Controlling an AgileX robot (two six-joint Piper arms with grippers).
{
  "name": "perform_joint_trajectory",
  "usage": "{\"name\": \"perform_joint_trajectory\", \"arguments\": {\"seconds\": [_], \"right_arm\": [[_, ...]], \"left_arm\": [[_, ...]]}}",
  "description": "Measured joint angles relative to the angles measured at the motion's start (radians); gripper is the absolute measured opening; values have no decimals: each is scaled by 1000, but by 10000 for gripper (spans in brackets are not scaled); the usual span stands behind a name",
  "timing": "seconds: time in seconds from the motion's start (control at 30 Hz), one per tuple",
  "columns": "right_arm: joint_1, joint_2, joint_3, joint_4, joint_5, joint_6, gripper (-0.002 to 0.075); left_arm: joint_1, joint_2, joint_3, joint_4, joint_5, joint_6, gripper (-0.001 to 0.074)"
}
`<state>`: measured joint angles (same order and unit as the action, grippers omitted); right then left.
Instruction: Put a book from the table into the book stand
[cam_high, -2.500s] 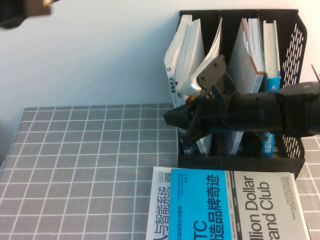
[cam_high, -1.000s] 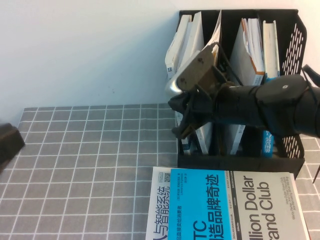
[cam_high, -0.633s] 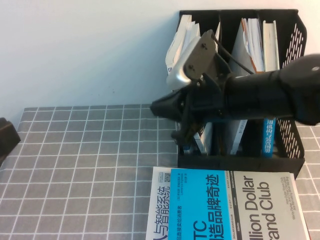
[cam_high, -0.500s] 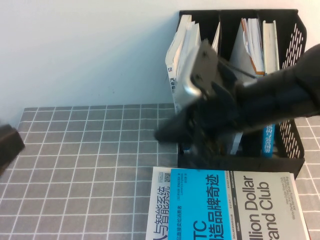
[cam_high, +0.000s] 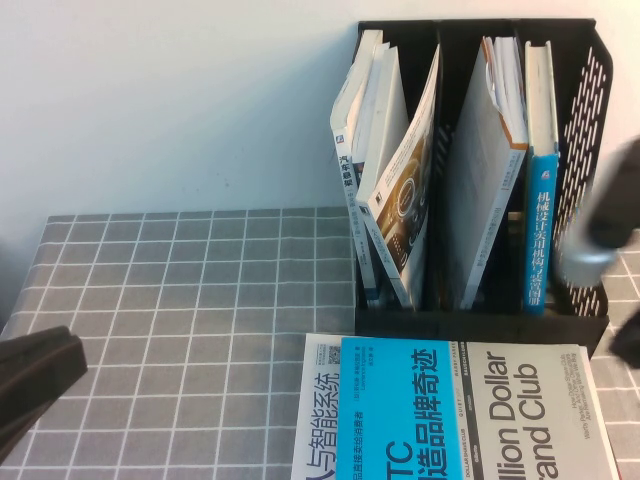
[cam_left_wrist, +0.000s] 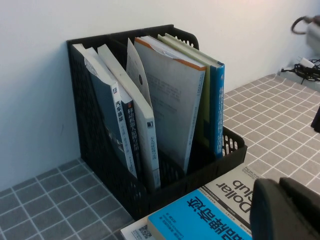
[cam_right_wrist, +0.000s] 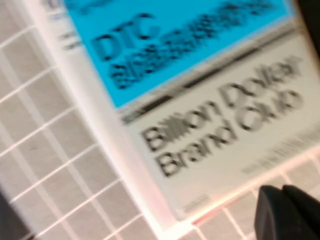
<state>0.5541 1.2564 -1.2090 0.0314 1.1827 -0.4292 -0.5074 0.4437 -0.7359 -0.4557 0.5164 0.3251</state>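
Note:
The book (cam_high: 405, 215), its brown-gold gauge picture showing, stands leaning in the left compartment of the black mesh book stand (cam_high: 590, 110), beside a white book. No gripper touches it. My right arm is a blur at the right edge of the high view (cam_high: 600, 235). My right gripper (cam_right_wrist: 287, 212) is shut and empty above the grid-cloth table (cam_high: 180, 300), by a corner of the "Dollar Club" book (cam_right_wrist: 210, 125). My left gripper (cam_high: 35, 375) is high at the front left, shut and empty; its wrist view shows it (cam_left_wrist: 285, 210) in front of the stand (cam_left_wrist: 100, 165).
The blue-and-white "Dollar Club" book (cam_high: 470, 410) lies flat in front of the stand on top of a white book (cam_high: 322, 400). Other books, one with a blue spine (cam_high: 540, 230), fill the stand's other compartments. A white wall rises behind.
My right arm, which was in front of the stand's left compartment, has swung away to the right edge. The gauge-cover book now stands uncovered in the stand. My left gripper has come further into view.

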Motion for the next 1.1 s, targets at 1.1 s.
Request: {"name": "perform_joint_trajectory", "arguments": {"seconds": [1.1], "right_arm": [[0,-972,861,-207,-496,660,-3]], "left_arm": [[0,0,0,43,-115,3,-3]]}}
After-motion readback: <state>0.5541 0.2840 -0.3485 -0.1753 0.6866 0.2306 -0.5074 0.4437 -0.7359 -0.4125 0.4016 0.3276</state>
